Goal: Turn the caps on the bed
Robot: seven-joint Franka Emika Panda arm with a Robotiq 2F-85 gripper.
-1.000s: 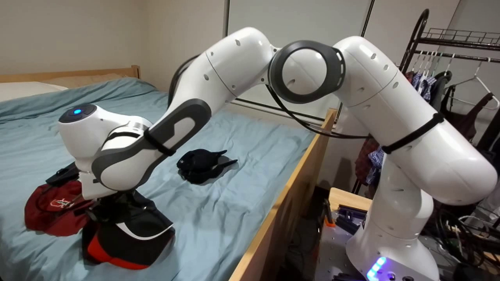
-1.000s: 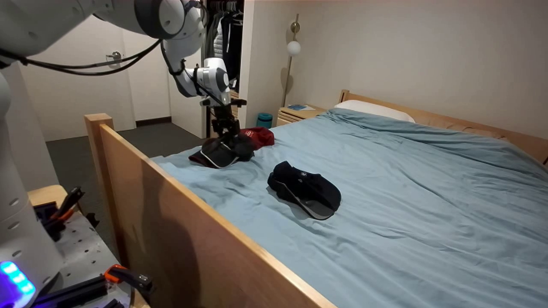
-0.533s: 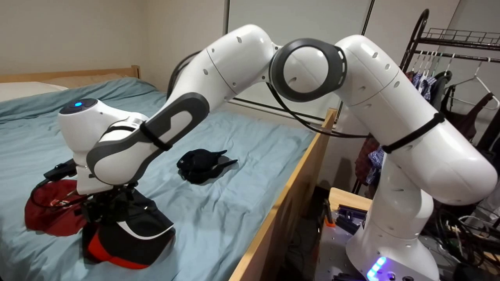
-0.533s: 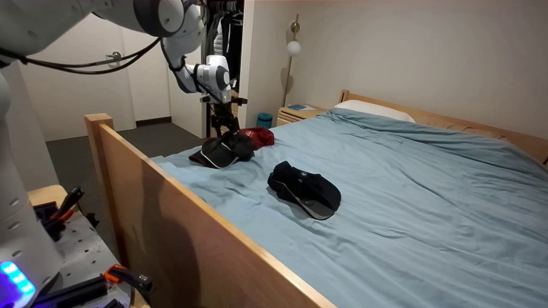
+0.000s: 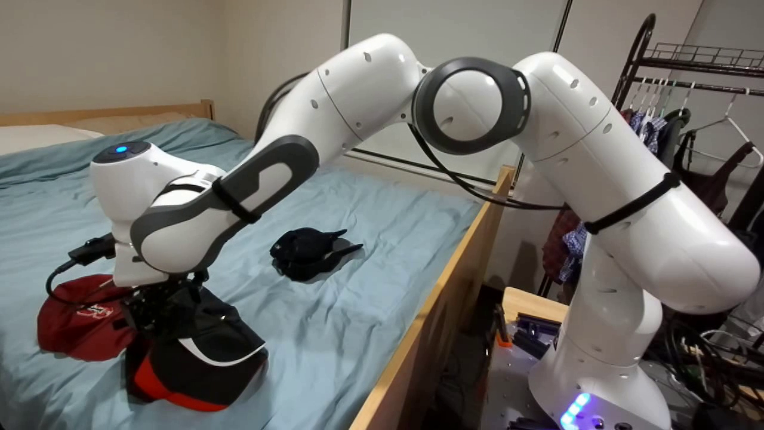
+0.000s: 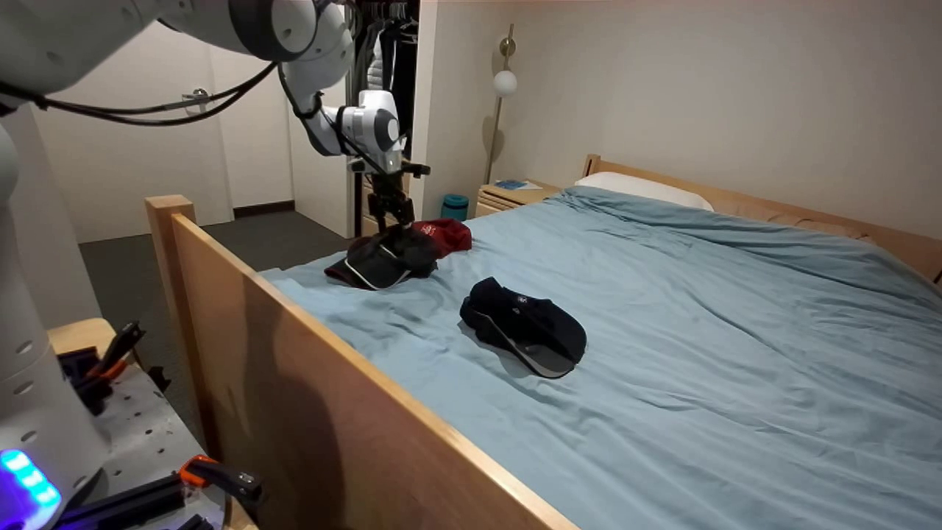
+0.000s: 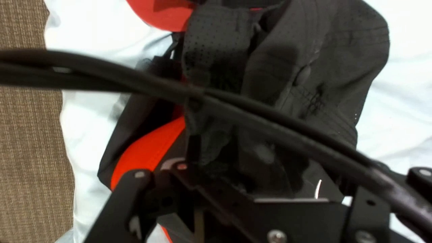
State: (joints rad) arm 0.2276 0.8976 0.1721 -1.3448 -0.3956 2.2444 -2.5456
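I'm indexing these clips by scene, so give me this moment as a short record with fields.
robot: gripper open, above the white-trimmed black cap; contact unclear
beside that cap: red cap; whether the two touch is hard to tell
apart from both: other black cap
surface: bed, blue-sheeted and wooden-framed
background: hanging clothes

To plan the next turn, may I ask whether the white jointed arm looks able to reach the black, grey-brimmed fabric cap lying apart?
Probably yes: that cap lies alone on the blue fabric sheet, nothing visible blocking it; the black fingered gripper, over the white-trimmed black cap, would need to swing across.
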